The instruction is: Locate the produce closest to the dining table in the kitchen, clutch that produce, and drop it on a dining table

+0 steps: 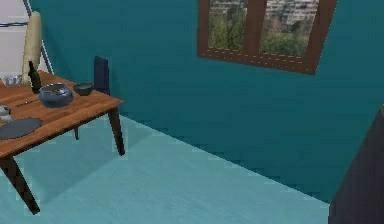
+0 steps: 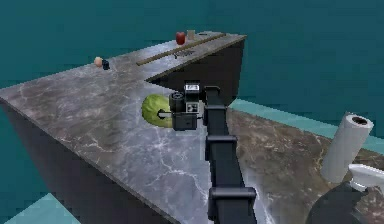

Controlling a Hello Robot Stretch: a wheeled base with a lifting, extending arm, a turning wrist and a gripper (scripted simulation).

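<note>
A yellow-green round piece of produce (image 2: 149, 103) lies on the grey marble counter (image 2: 90, 110) in the arm side view. The dark arm rises from the bottom edge, and my gripper (image 2: 161, 114) ends right at this green thing. I cannot tell whether it holds anything, since the produce rests on the counter at its far end. A small red round thing (image 2: 181, 38) stands at the counter's far end. In the forward view the wooden dining table (image 1: 60, 120) stands at the left, bearing two dark bowls (image 1: 56, 96) and a dark plate (image 1: 18, 128).
A long wooden stick (image 2: 185, 46) and a small pale thing (image 2: 98, 62) lie on the far counter. A paper towel roll (image 2: 345, 148) and a dark rounded vessel (image 2: 345, 205) stand at the right. A dark chair (image 1: 101, 72) is behind the table, a window (image 1: 265, 30) in the teal wall.
</note>
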